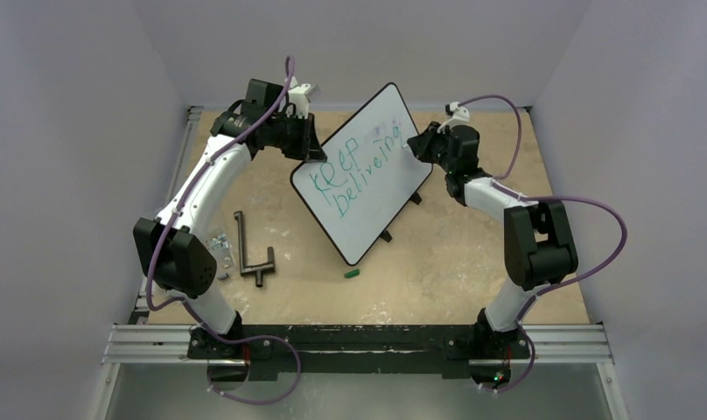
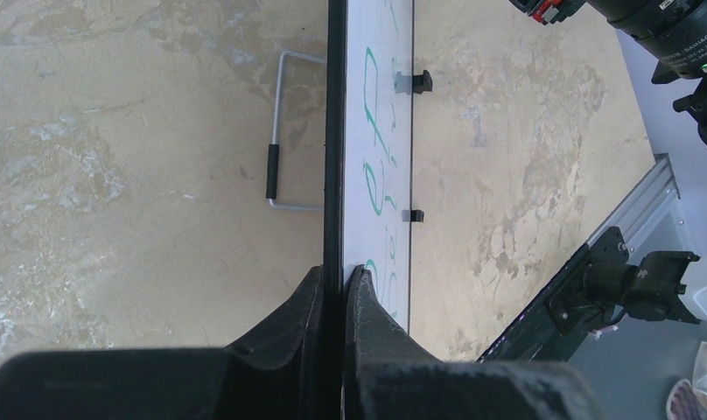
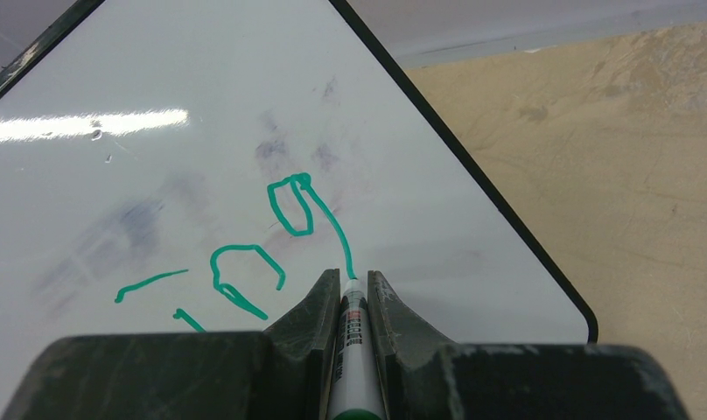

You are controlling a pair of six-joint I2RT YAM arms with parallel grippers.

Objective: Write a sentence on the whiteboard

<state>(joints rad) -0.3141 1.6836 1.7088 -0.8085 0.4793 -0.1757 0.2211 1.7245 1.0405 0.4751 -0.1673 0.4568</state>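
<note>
The whiteboard [image 1: 367, 188] stands tilted mid-table, turned diagonally. Green lettering [image 1: 354, 166] reads "Keep" over "Deliveing". My left gripper [image 1: 308, 140] is shut on the board's upper left edge; the left wrist view shows the black frame [image 2: 335, 131] clamped between my left gripper's jaws [image 2: 335, 276]. My right gripper [image 1: 417, 142] is at the board's upper right edge, shut on a green marker [image 3: 353, 341]. The marker tip touches the board surface [image 3: 201, 79] at the tail of the last letter [image 3: 328, 223].
A green marker cap [image 1: 352, 274] lies on the table in front of the board. A dark T-shaped metal tool [image 1: 252, 254] and small shiny parts [image 1: 219, 248] lie at the left. The board's wire stand [image 2: 280, 131] shows behind it. Purple walls enclose the table.
</note>
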